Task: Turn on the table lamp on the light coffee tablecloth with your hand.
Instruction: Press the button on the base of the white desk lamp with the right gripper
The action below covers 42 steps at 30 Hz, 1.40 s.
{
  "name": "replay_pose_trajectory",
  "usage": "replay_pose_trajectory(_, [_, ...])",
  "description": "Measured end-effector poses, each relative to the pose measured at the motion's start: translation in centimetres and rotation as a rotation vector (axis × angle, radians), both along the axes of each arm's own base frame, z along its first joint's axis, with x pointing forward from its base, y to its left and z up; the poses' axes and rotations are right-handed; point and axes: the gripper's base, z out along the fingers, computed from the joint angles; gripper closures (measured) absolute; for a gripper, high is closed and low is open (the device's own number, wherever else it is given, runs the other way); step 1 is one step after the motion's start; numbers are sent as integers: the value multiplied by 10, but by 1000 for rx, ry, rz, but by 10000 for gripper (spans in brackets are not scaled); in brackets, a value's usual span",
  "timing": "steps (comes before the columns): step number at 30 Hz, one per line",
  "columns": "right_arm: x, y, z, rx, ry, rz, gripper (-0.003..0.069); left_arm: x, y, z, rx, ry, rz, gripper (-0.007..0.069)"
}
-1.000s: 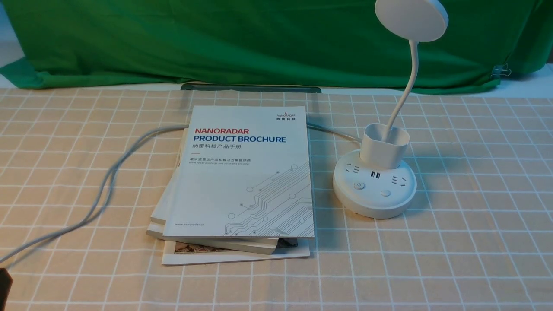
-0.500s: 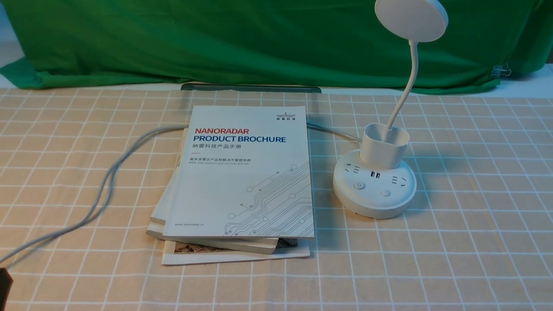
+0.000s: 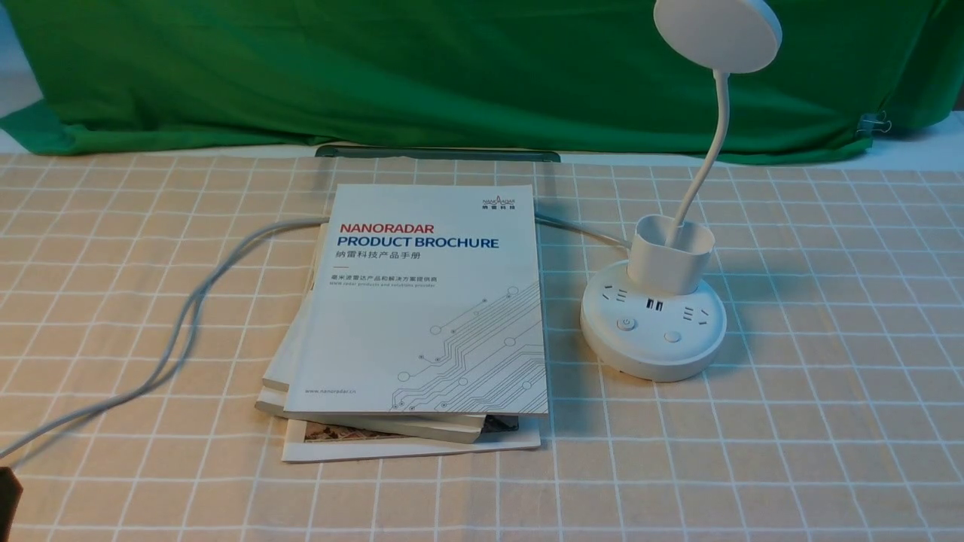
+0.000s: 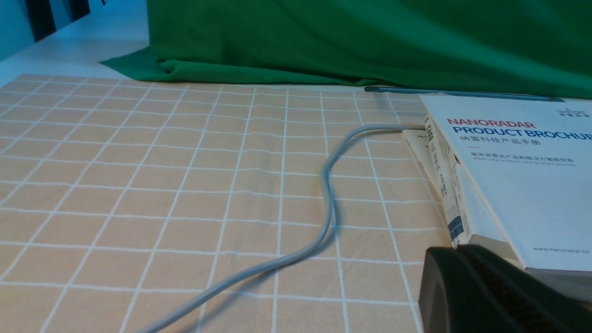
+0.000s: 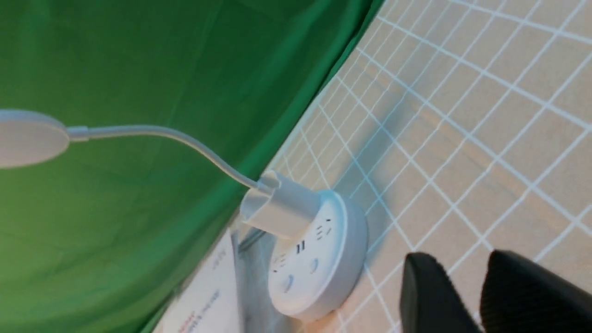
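Observation:
The white table lamp (image 3: 653, 324) stands unlit on the light coffee tablecloth (image 3: 828, 421), right of centre, its disc head (image 3: 717, 31) up high. Two round buttons (image 3: 626, 324) sit on the base's front. In the right wrist view the lamp (image 5: 319, 259) lies ahead of my right gripper (image 5: 462, 263), which is open, empty and apart from the base, low over the cloth. My left gripper (image 4: 455, 252) is shut and empty beside the booklet stack. In the front view only a dark tip of the left arm (image 3: 6, 493) shows at the bottom-left edge; the right gripper is out of that view.
A stack of booklets (image 3: 422, 316) topped by a white brochure lies left of the lamp. A grey cable (image 3: 188, 316) runs from under it to the left front. A green cloth (image 3: 422, 75) hangs along the back, with a dark flat bar (image 3: 437, 153) at its foot.

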Motion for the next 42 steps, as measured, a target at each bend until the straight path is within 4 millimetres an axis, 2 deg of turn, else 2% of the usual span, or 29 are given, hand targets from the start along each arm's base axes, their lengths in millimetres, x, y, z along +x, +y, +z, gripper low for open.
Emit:
replay_pose_trajectory(2, [0, 1, 0, 4, -1, 8, 418, 0, 0, 0, 0, 0, 0, 603])
replay_pose_trajectory(5, [-1, 3, 5, -101, -23, 54, 450, 0, 0, 0, 0, 0, 0, 603])
replay_pose_trajectory(8, [-5, 5, 37, -324, -141, 115, 568, 0, 0, 0, 0, 0, 0, 603])
replay_pose_trajectory(9, [-7, 6, 60, -445, -212, 137, 608, 0, 0, 0, 0, 0, 0, 603])
replay_pose_trajectory(10, [-7, 6, 60, -462, -209, 144, 611, 0, 0, 0, 0, 0, 0, 603])
replay_pose_trajectory(12, [-6, 8, 93, -632, -266, 191, 626, 0, 0, 0, 0, 0, 0, 603])
replay_pose_trajectory(13, [-6, 9, 99, -644, -279, 195, 627, 0, 0, 0, 0, 0, 0, 603])
replay_pose_trajectory(14, [-2, 11, 120, -747, -278, 238, 627, 0, 0, 0, 0, 0, 0, 603])
replay_pose_trajectory(16, [6, 16, 143, -854, -246, 315, 627, 0, 0, 0, 0, -1, 0, 603])
replay_pose_trajectory(19, [22, 24, 167, -966, -152, 446, 627, 0, 0, 0, 0, 0, 0, 603])
replay_pose_trajectory(21, [31, 27, 173, -994, -89, 512, 627, 0, 0, 0, 0, 0, 0, 603])
replay_pose_trajectory(22, [47, 32, 178, -1028, 18, 617, 627, 0, 0, 0, 0, 0, 0, 603])
replay_pose_trajectory(23, [46, 32, 179, -1029, 20, 623, 627, 0, 0, 0, 0, 0, 0, 603])
replay_pose_trajectory(25, [72, 40, 182, -1070, 170, 784, 627, 0, 0, 0, 0, 0, 0, 603])
replay_pose_trajectory(27, [90, 45, 182, -1085, 261, 884, 627, 0, 0, 0, 0, 0, 0, 603])
replay_pose_trajectory(28, [92, 46, 184, -1087, 263, 889, 627, 0, 0, 0, 0, 0, 0, 603])
replay_pose_trajectory(29, [112, 51, 183, -1089, 328, 954, 627, 0, 0, 0, 0, 0, 0, 603])
replay_pose_trajectory(31, [131, 57, 179, -1095, 380, 1011, 627, 0, 0, 0, 0, 0, 0, 603])
replay_pose_trajectory(36, [176, 86, 152, -1200, 516, 1129, 627, 0, 0, 0, 0, 0, 0, 603])
replay_pose_trajectory(42, [218, 122, 105, -1319, 661, 1207, 627, 0, 0, 0, 0, 0, 0, 603])
